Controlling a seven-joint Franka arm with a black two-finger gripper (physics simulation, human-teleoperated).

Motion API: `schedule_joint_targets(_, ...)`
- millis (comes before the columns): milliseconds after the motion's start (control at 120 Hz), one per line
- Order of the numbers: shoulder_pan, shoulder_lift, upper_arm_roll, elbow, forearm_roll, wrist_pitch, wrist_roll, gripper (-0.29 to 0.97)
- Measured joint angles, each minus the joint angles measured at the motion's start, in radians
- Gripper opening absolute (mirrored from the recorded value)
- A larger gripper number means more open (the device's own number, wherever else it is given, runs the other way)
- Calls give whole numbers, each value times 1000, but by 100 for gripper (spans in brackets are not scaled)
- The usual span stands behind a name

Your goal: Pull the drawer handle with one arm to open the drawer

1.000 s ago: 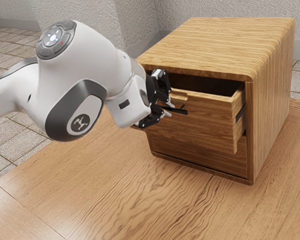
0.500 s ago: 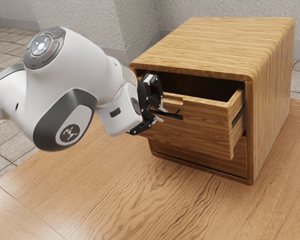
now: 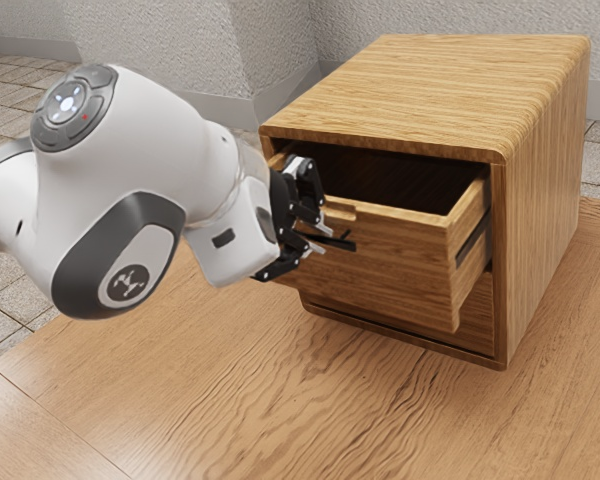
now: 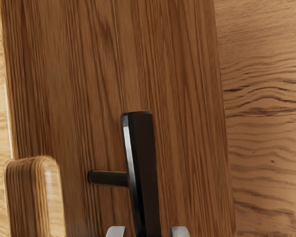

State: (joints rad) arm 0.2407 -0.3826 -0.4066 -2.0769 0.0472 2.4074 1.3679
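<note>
A wooden cabinet (image 3: 460, 90) stands on the wooden floor. Its upper drawer (image 3: 400, 265) is pulled partway out, so the dark inside shows above its front. My black gripper (image 3: 318, 222) is at the drawer's front on the exterior view's left, shut on the black bar handle (image 3: 338, 241). In the wrist view the handle (image 4: 140, 168) stands off the drawer front (image 4: 113, 64) on a short post. It runs down between my two pale fingertips (image 4: 116, 231).
A lower drawer (image 3: 400, 318) sits shut beneath the open one. The plank floor (image 3: 280, 400) spreads in front of the cabinet. Grey tiles (image 3: 10, 290) and a stone wall (image 3: 210, 40) lie behind my white arm (image 3: 130, 190).
The drawer has slid further out of the cabinet toward the exterior view's left. My arm and gripper have drawn back the same way, still holding the handle.
</note>
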Motion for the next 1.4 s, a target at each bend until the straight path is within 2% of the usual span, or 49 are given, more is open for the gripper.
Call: schedule_joint_targets(1400,1,-190,0,-151,-33,-25,-10,5)
